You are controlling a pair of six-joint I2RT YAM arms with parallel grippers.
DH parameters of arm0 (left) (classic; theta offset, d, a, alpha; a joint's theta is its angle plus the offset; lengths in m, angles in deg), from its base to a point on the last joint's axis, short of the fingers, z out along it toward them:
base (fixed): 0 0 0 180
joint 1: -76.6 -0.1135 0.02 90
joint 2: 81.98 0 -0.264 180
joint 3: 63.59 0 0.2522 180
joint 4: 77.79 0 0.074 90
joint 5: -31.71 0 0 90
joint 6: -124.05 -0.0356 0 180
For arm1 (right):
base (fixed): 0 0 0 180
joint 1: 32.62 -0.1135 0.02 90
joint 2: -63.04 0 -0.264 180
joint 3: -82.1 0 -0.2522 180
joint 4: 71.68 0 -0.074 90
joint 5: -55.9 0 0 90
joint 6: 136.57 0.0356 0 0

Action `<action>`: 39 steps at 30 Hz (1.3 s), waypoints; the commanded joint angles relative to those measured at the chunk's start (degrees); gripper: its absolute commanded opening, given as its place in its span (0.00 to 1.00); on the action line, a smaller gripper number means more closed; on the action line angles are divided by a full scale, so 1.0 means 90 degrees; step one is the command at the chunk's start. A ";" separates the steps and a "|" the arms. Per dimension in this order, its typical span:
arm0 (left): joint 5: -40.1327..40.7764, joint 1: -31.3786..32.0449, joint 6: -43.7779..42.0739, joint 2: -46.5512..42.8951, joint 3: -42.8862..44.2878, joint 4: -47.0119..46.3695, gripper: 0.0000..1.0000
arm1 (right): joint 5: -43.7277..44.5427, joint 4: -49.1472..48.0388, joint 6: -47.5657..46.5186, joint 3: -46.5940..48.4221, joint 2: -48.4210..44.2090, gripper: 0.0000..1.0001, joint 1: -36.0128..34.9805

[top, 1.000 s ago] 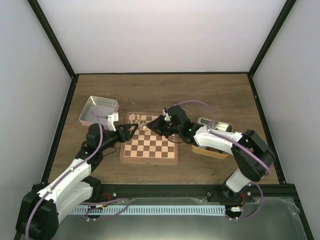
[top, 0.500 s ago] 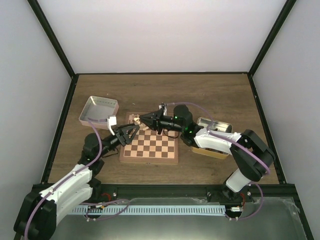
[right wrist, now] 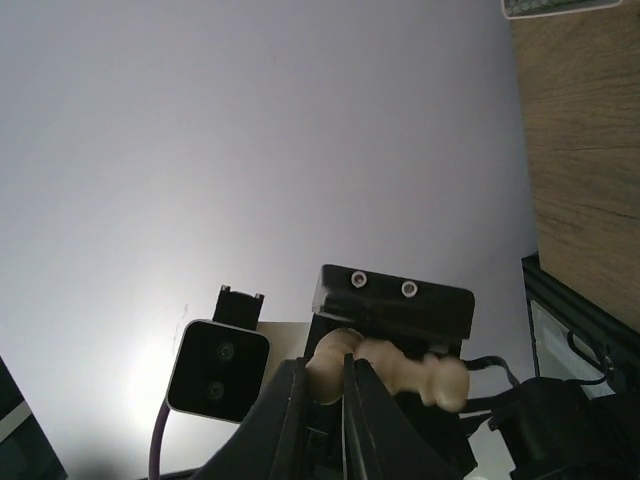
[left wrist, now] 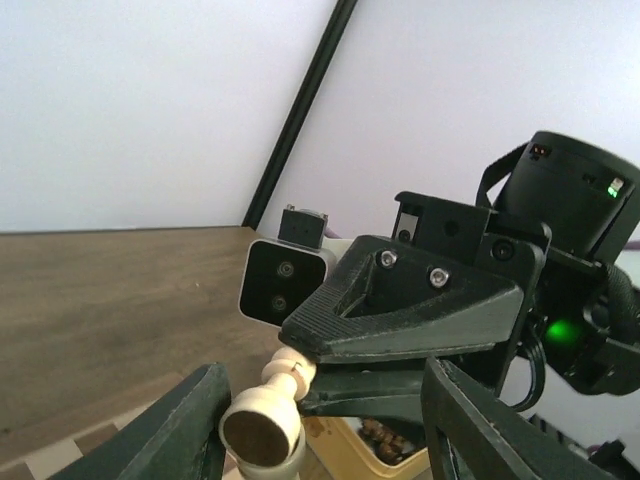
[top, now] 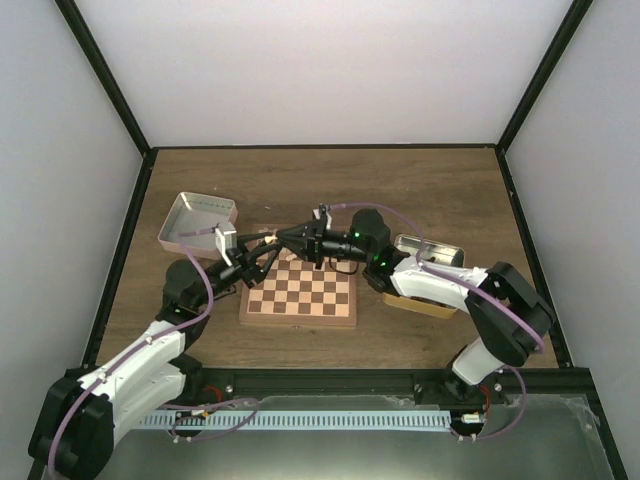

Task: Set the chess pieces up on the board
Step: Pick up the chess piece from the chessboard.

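Note:
The board (top: 300, 296) lies on the table between my arms. My right gripper (top: 280, 238) points left above the board's far left corner. It is shut on the head of a pale cream chess piece (left wrist: 262, 420), which lies sideways with its base toward the left wrist camera. The piece also shows in the right wrist view (right wrist: 400, 370), between my right gripper's (right wrist: 325, 365) fingers. My left gripper (top: 262, 258) is open, with its fingers (left wrist: 195, 420) on either side of the held piece and apart from it. The pieces on the board's far left squares are partly hidden by the grippers.
A white tray (top: 197, 222) stands at the back left of the board. A silver tray (top: 432, 250) and a yellow tray (top: 420, 302) sit to the right under my right arm. The yellow tray holds dark pieces (left wrist: 385, 438).
My right gripper swung from pointing down at the board to pointing left, carrying the piece toward my left gripper. My left gripper rose and moved back to meet it.

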State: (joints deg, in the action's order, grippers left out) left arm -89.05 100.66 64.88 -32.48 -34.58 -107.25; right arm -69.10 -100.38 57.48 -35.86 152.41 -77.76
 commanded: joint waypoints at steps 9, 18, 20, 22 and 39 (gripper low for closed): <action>-0.0615 0.0023 -0.0895 0.0324 0.0196 -0.0362 0.53 | -0.0240 0.0113 -0.0126 0.0359 -0.0386 0.06 0.0014; -0.0525 0.0023 -0.0916 0.0353 0.0025 -0.0675 0.36 | -0.0270 0.0120 -0.0099 0.0168 -0.0649 0.06 0.0025; -0.0510 0.0022 -0.0916 0.0343 0.0016 -0.0685 0.33 | -0.0279 0.0094 -0.0096 0.0164 -0.0647 0.06 0.0026; -0.0508 0.0017 -0.0899 0.0340 0.0010 -0.0717 0.30 | -0.0300 0.0079 -0.0101 0.0161 -0.0652 0.06 0.0026; -0.0612 0.0023 -0.0798 0.0392 -0.0044 -0.1136 0.09 | -0.0295 0.0154 -0.0171 0.0130 -0.0656 0.06 0.0035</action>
State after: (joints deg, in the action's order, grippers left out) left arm -93.73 100.66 58.35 -28.77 -34.32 -114.16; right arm -71.38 -99.09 56.96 -34.81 147.69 -77.70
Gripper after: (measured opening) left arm 0.136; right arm 0.095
